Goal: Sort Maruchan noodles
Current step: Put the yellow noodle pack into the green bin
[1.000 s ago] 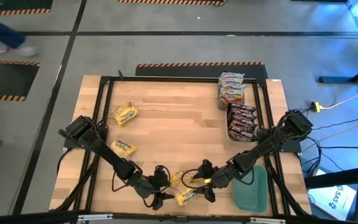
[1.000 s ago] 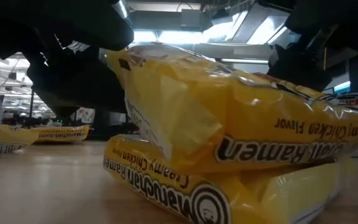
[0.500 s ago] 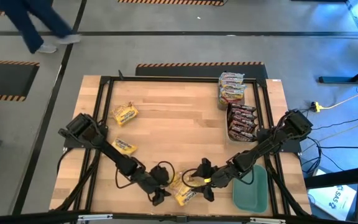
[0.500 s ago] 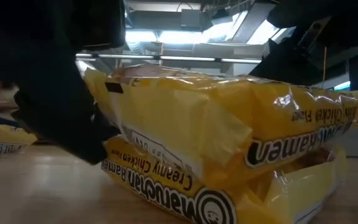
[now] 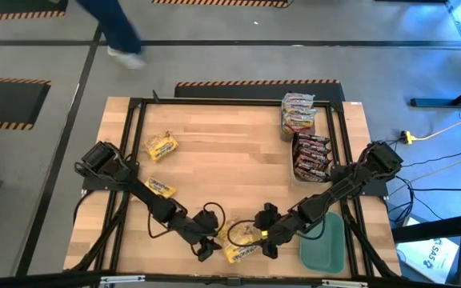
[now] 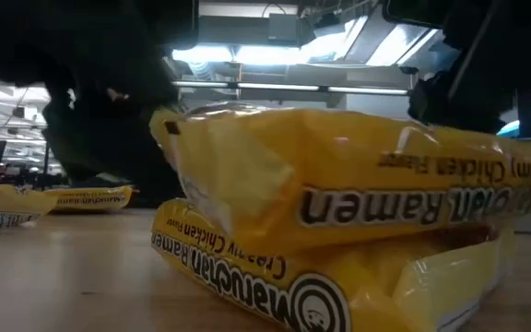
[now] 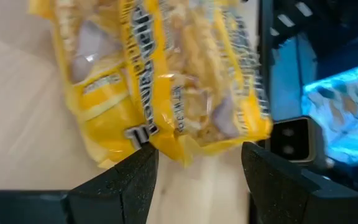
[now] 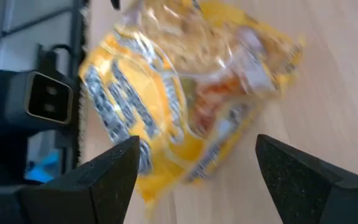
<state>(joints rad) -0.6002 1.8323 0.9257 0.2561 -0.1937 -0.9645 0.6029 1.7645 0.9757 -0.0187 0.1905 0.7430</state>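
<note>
Left arm: reaches from its base at the table's 9 o'clock edge, slanting down toward 6 o'clock, forearm low over the wood. Left gripper [image 5: 207,246] sits at about 6 o'clock, just left of a pile of two yellow packets [image 5: 242,242]. Jaws part open, fingers [image 7: 120,186] straddling the near end of the pile; no firm hold visible, only flanking it.

Right arm: comes from its base at 3 o'clock, angled down and inward to 6 o'clock, mirroring the left. Right gripper [image 5: 269,240] just right of the same pile, jaws wide apart, fingers [image 8: 297,180] either side of the packets; cannot tell whether touching.

Pile: two yellow packets, one lying across the other, upper one tilted, at 6 o'clock near the table edge, between the two grippers. In the low view, upper packet [image 6: 358,180] rests on the lower packet [image 6: 275,277].

Elsewhere: two more yellow packets [image 5: 160,147] at 9 to 10 o'clock, apart from each other. Silvery-pink stack [image 5: 298,114] at 1 o'clock; dark stack [image 5: 311,157] just below it at 2 o'clock. Teal bin [image 5: 323,244] at 5 o'clock, beside the right arm.
</note>
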